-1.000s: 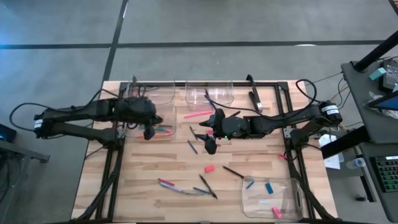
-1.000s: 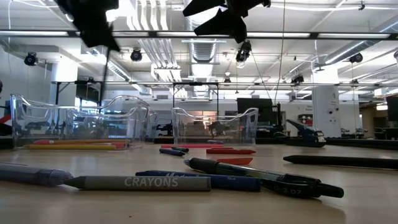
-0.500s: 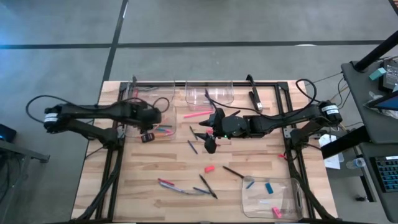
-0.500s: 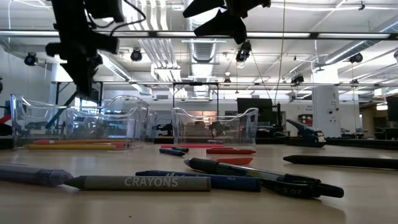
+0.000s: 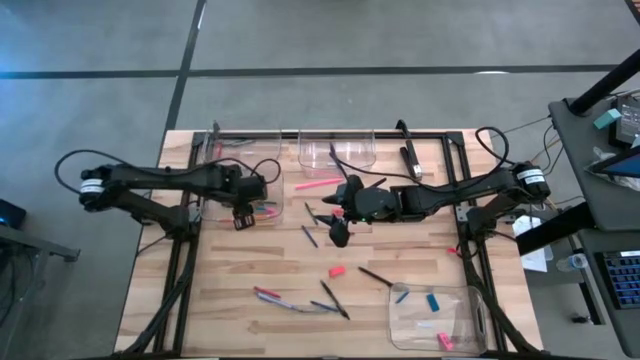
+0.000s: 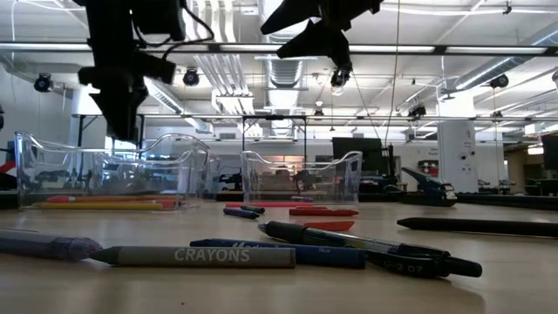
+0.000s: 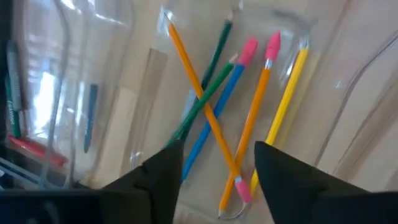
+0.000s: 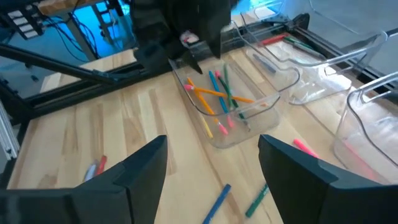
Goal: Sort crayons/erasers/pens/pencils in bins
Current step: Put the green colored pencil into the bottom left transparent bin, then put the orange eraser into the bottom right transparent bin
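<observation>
Pencils [image 7: 249, 124] lie crossed inside a clear bin [image 5: 262, 190] on the desk's [image 5: 240, 270] left side; above it the left claw [image 7: 214, 171] hangs open and empty. Right claw [image 8: 211, 165] hovers mid-desk, open, over scattered pens [image 5: 334, 300].

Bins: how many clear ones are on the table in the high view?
4. The back-left bin and back-middle bin sit side by side along the back edge, the pencil bin lies under the left claw, and the front-right bin sits near the corner. None appears hidden.
</observation>
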`<action>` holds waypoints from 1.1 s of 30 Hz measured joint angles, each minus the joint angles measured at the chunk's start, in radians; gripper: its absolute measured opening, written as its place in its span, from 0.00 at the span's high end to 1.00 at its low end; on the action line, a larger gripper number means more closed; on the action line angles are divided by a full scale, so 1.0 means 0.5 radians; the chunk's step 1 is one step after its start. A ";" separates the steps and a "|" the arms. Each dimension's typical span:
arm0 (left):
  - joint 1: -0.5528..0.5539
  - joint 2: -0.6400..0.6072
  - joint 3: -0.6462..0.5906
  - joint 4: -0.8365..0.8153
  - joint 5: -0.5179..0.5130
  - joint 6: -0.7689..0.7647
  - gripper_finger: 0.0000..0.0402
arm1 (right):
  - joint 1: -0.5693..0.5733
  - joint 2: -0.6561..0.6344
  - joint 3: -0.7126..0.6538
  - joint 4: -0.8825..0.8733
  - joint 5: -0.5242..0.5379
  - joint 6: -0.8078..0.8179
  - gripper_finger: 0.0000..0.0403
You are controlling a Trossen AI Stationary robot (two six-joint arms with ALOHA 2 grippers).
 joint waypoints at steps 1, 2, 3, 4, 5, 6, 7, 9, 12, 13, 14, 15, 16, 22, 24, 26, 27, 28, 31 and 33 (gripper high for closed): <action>0.000 -0.025 0.017 0.010 -0.006 -0.016 0.52 | -0.003 0.000 0.000 -0.011 0.000 0.000 0.41; 0.000 -0.050 0.037 0.029 -0.013 -0.035 0.51 | -0.003 0.000 0.000 -0.021 0.000 0.000 0.41; 0.000 -0.082 0.058 0.068 -0.016 -0.045 0.50 | -0.004 0.000 0.000 -0.034 0.001 0.000 0.41; 0.000 -0.119 0.076 0.121 -0.016 -0.046 0.50 | -0.007 0.000 -0.002 -0.041 0.002 -0.002 0.41; 0.000 -0.168 0.090 0.191 -0.016 -0.046 0.50 | -0.011 0.000 -0.005 -0.041 0.005 -0.003 0.41; 0.000 -0.222 0.101 0.282 -0.017 -0.045 0.50 | -0.015 0.000 -0.010 -0.040 0.012 -0.001 0.41; 0.000 -0.278 0.106 0.393 -0.017 -0.043 0.50 | -0.019 0.000 -0.015 -0.040 0.025 0.000 0.41; 0.000 -0.399 0.095 0.661 -0.015 -0.046 0.50 | -0.026 0.000 -0.026 -0.043 0.064 0.000 0.41; 0.000 -0.566 0.031 1.164 0.036 -0.048 0.49 | -0.050 0.000 -0.050 -0.041 0.104 0.047 0.42; 0.000 -0.609 0.004 1.318 0.057 -0.047 0.49 | -0.063 0.000 -0.061 -0.045 0.103 0.082 0.42; 0.000 -0.645 -0.021 1.462 0.082 -0.048 0.49 | -0.074 0.000 -0.072 -0.050 0.103 0.121 0.42; 0.000 -0.671 -0.042 1.602 0.089 -0.050 0.49 | -0.084 0.000 -0.085 -0.060 0.103 0.140 0.42; 0.000 -0.694 -0.062 1.735 0.103 -0.051 0.49 | -0.092 0.000 -0.097 -0.078 0.105 0.167 0.42; 0.000 -0.761 -0.149 2.195 0.134 -0.050 0.49 | -0.104 0.000 -0.213 -0.085 0.102 0.265 0.42; 0.000 -0.747 -0.149 2.199 0.135 -0.050 0.49 | -0.104 0.000 -0.252 -0.083 0.102 0.268 0.42; 0.000 -0.728 -0.150 2.194 0.136 -0.051 0.49 | -0.105 0.000 -0.292 -0.081 0.103 0.293 0.42; 0.000 -0.714 -0.150 2.194 0.136 -0.051 0.49 | -0.106 0.000 -0.314 -0.082 0.103 0.330 0.42; 0.000 -0.700 -0.150 2.200 0.137 -0.051 0.49 | -0.110 0.000 -0.338 -0.082 0.103 0.354 0.43; 0.000 -0.655 -0.150 2.199 0.137 -0.052 0.49 | -0.124 0.000 -0.407 -0.084 0.102 0.452 0.43; 0.000 -0.621 -0.150 2.199 0.137 -0.054 0.49 | -0.141 0.000 -0.449 -0.081 0.102 0.549 0.43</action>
